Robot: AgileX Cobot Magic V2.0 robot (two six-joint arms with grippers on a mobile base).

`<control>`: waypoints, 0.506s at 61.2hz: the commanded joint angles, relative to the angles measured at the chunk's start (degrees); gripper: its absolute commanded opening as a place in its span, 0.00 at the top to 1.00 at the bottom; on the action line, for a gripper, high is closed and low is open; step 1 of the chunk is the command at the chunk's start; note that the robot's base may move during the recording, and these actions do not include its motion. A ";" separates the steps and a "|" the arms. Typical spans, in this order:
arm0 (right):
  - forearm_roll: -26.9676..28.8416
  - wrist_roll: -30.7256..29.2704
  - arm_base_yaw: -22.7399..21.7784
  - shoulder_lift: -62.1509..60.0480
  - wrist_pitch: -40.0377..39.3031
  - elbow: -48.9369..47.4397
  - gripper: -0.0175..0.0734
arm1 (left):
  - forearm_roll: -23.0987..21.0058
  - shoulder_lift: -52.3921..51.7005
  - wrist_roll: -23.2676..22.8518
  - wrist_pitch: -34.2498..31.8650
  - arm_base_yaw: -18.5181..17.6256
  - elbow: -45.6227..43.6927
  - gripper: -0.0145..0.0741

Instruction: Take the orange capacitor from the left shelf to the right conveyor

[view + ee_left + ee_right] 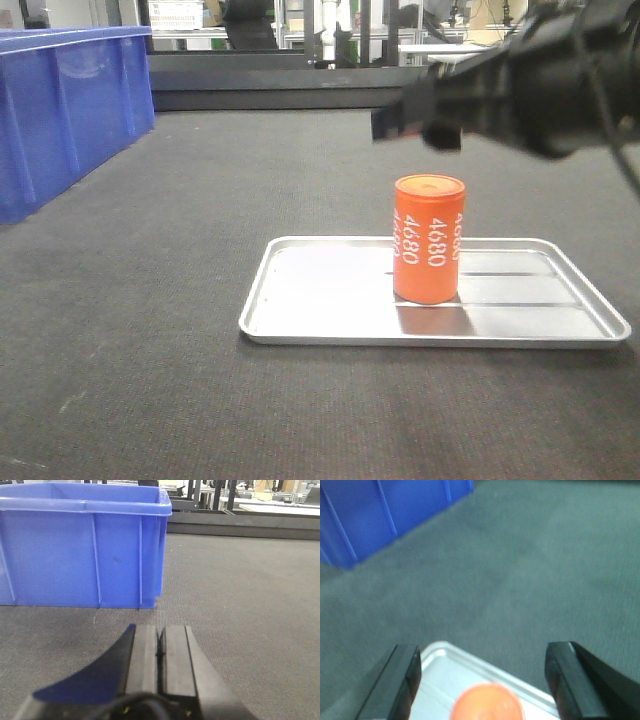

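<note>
The orange capacitor (429,240) stands upright on a shallow silver tray (330,300), which lies on the dark felt-like conveyor belt (130,300). My right gripper (415,118) hovers above and just behind the capacitor, blurred. In the right wrist view it (483,652) is open, and the capacitor's flat top (487,705) shows between and below the fingers, untouched. My left gripper (160,630) is shut and empty, low over the belt (240,590), facing a blue bin. The steel left shelf is out of view.
A large blue plastic bin (60,110) stands on the belt at the far left, close in front of my left gripper (80,555). Its corner also shows in the right wrist view (380,515). Metal frames and benches stand behind the belt's far edge.
</note>
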 commanded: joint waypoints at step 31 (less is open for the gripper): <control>-0.26 -0.01 -0.25 -26.36 11.97 -1.77 0.75 | -0.29 -0.31 -0.09 -5.04 -0.36 1.50 0.98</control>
